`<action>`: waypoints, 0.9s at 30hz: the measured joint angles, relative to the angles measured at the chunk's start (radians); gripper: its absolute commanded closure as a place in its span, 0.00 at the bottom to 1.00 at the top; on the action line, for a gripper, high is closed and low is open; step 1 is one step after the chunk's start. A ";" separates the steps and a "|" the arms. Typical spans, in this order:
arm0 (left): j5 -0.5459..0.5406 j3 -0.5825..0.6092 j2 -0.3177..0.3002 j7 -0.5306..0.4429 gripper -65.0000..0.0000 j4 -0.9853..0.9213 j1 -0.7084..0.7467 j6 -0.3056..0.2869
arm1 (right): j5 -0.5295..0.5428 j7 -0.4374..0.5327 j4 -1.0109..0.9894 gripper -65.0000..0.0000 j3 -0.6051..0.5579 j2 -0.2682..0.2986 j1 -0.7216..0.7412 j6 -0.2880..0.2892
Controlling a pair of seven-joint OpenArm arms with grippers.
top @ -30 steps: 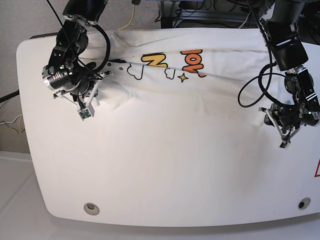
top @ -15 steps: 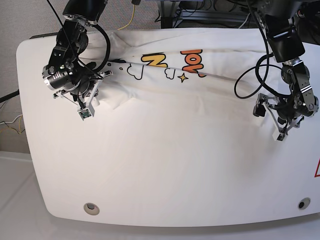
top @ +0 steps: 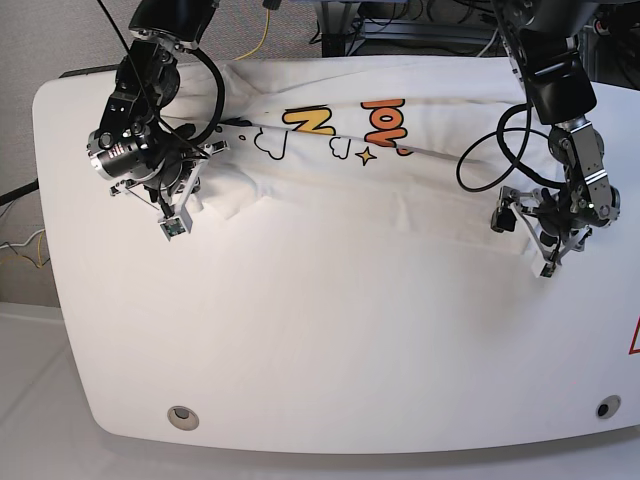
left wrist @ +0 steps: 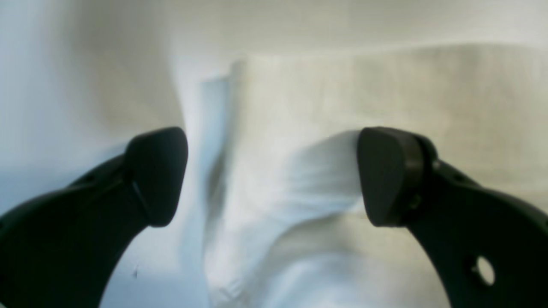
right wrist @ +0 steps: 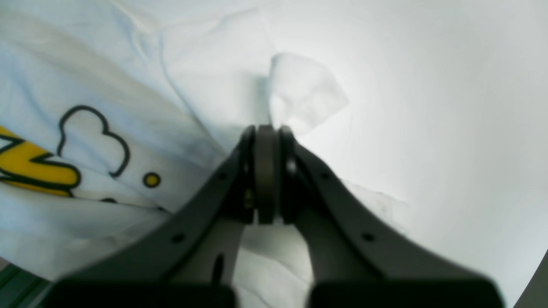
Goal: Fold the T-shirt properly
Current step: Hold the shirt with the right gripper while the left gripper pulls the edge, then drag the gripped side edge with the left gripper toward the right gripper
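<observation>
Left gripper (left wrist: 274, 175): jaws spread wide, nothing between the pads; a raised ridge of white cloth lies just under the gap.
Right gripper (right wrist: 265, 171): pads pressed together; it seems to pinch a fold of the shirt, though the arm hides the contact in the base view.
T-shirt (top: 400, 180): creased and folded across the far half of the table (top: 330, 370), print of yellow and orange letters facing up, between the two arms.
Sleeve corner (right wrist: 306, 94): a small flap just beyond the right gripper's tips.
Around: cables (top: 480, 165) loop beside the left arm, over the shirt's edge.
</observation>
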 measured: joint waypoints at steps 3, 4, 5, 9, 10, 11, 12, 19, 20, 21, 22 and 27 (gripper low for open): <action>0.003 0.006 0.014 -0.025 0.08 -0.011 -0.005 0.006 | 0.000 -0.001 0.000 1.00 0.000 0.000 0.000 0.000; 0.004 0.008 0.017 -0.031 0.08 -0.011 -0.005 0.007 | 0.000 -0.001 0.000 1.00 0.000 0.000 0.000 0.000; 0.003 0.012 0.018 -0.039 0.08 -0.011 -0.005 0.007 | 0.000 -0.001 0.000 1.00 0.000 0.000 0.000 0.000; 0.001 0.027 0.023 -0.041 0.21 -0.011 -0.005 0.007 | 0.001 0.001 0.000 1.00 0.000 0.000 0.000 0.000; -0.001 0.034 0.023 -0.042 0.26 -0.011 -0.005 0.007 | 0.000 0.000 0.000 1.00 0.000 0.000 0.000 0.000; 0.000 0.039 0.023 -0.042 0.35 -0.011 -0.005 0.007 | 0.000 0.000 0.000 1.00 0.000 0.000 0.000 0.000; 0.000 0.045 0.023 -0.042 0.40 -0.011 -0.007 0.007 | 0.000 0.000 0.000 1.00 0.000 0.000 0.000 0.000; -0.008 0.061 0.023 -0.042 0.78 -0.013 -0.007 0.007 | 0.001 0.001 0.000 1.00 0.000 -0.001 0.000 0.000; -0.009 0.061 0.023 -0.042 0.78 -0.014 -0.007 0.007 | 0.000 0.001 0.000 1.00 0.000 0.000 0.000 0.000; -0.009 0.061 0.023 -0.042 0.78 -0.014 -0.007 0.007 | 0.000 0.001 0.000 1.00 0.000 0.000 0.000 0.000; -0.009 0.061 0.023 -0.042 0.78 -0.014 -0.007 0.007 | 0.000 0.000 0.000 1.00 0.000 0.000 0.000 0.000; -0.018 0.061 0.026 -0.050 0.78 -0.013 0.002 0.007 | 0.001 0.001 0.000 1.00 0.000 0.000 0.000 0.000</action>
